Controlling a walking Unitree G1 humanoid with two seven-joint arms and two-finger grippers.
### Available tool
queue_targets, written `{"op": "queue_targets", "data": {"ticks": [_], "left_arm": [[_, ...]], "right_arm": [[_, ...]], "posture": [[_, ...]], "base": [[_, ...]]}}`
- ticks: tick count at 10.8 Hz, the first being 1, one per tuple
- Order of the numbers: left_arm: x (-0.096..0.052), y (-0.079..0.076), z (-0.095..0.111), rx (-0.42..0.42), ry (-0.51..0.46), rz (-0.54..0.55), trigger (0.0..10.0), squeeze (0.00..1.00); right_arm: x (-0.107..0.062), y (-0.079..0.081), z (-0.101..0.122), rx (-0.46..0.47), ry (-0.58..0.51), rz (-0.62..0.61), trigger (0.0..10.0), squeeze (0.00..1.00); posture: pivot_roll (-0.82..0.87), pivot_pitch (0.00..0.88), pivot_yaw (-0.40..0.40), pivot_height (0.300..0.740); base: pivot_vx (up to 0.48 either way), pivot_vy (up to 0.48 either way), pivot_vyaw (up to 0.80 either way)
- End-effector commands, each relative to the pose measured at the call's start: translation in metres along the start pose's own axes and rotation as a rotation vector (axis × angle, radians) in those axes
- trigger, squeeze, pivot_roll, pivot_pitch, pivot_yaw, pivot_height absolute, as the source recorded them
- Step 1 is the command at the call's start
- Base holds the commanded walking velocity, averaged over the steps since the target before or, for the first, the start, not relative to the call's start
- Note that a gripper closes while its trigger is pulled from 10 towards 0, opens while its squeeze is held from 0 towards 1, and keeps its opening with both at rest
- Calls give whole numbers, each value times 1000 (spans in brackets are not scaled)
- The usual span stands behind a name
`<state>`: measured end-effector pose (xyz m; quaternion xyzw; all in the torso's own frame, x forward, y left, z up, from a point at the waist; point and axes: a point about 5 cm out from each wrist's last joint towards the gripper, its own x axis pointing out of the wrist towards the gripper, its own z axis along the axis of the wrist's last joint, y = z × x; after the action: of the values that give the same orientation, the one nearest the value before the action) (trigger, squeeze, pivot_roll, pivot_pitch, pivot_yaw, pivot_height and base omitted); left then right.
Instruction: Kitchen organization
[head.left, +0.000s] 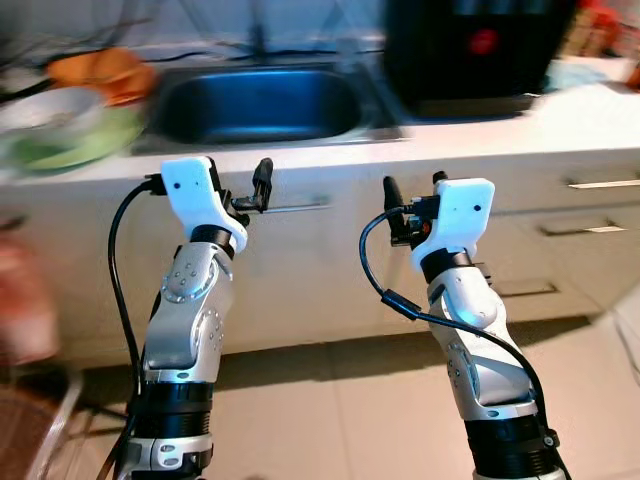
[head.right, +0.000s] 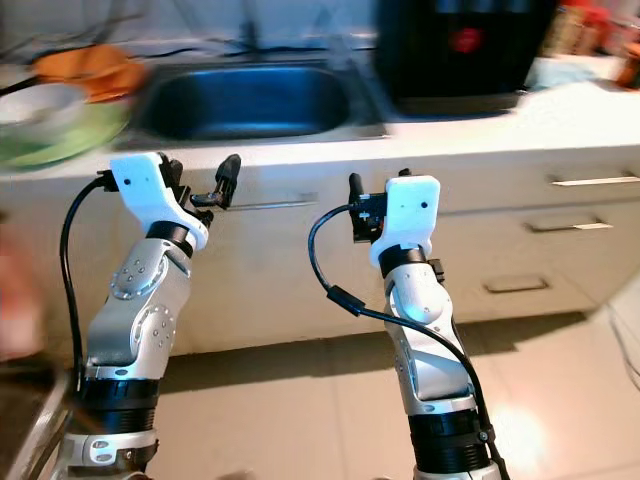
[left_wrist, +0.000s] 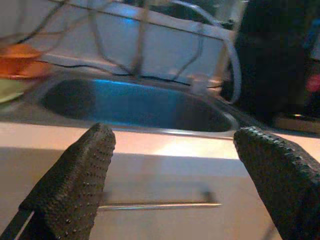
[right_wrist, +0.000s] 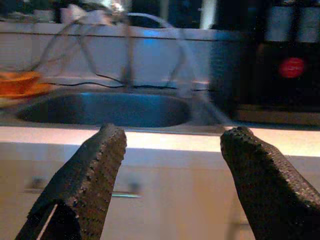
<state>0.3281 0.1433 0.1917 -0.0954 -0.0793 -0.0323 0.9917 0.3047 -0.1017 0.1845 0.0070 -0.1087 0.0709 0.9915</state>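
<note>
We face a pale counter (head.left: 560, 125) with a steel sink (head.left: 258, 103) sunk in it, tiled floor (head.left: 340, 410) below. Left of the sink sit blurred bowls (head.left: 70, 125), green and orange; right of it a black appliance (head.left: 470, 50). Our left gripper (left_wrist: 170, 175) and right gripper (right_wrist: 172, 170) hover before the sink, both spread wide, holding nothing

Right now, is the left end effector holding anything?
No, the left end effector is open, with only the sink and counter edge visible between its fingers.
</note>
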Motion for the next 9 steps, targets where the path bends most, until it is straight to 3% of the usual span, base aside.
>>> {"op": "queue_targets", "data": {"ticks": [1, 2, 8, 9], "left_arm": [[1, 2, 0, -1, 8, 12, 10000, 0], [1, 2, 1, 4, 3, 10, 10000, 0], [3, -2, 9, 36, -60, -27, 10000, 0], [3, -2, 10, 33, -63, -27, 10000, 0]], "right_arm": [[3, 4, 4, -2, -19, 19, 10000, 0], [3, 4, 4, -2, -19, 19, 10000, 0], [4, 4, 4, -20, -25, 29, 10000, 0], [4, 4, 4, -22, -25, 28, 10000, 0]], "posture": [[-22, 23, 33, 740], [-22, 22, 33, 740], [-21, 15, 28, 740], [-20, 13, 29, 740]], "base": [[0, 480, 0], [0, 480, 0], [0, 0, 0], [0, 0, 625]]}}
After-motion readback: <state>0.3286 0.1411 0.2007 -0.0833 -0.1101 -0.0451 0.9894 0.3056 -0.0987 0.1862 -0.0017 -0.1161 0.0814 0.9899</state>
